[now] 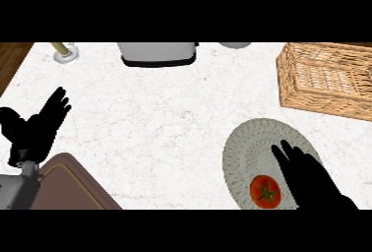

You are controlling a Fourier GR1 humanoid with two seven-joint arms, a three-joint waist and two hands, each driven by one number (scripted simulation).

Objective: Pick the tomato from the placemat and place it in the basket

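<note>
On the white marbled surface [160, 123], a round red tomato [265, 191] lies at five o'clock on an oval grey woven placemat [251, 142]. The black right hand [312, 182] hovers just beside the tomato, fingers [287, 155] straight. A rectangular wicker basket [327, 78] stands at two o'clock. The black left hand [36, 125] rests open at nine o'clock.

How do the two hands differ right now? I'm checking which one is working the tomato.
The right hand lies over the placemat, right beside the tomato; the left hand sits near the counter's left edge, far from the tomato. The right hand's fingers point up and to the left; the left hand's point up and to the right. Both are black, with straight fingers, and hold nothing.
</note>
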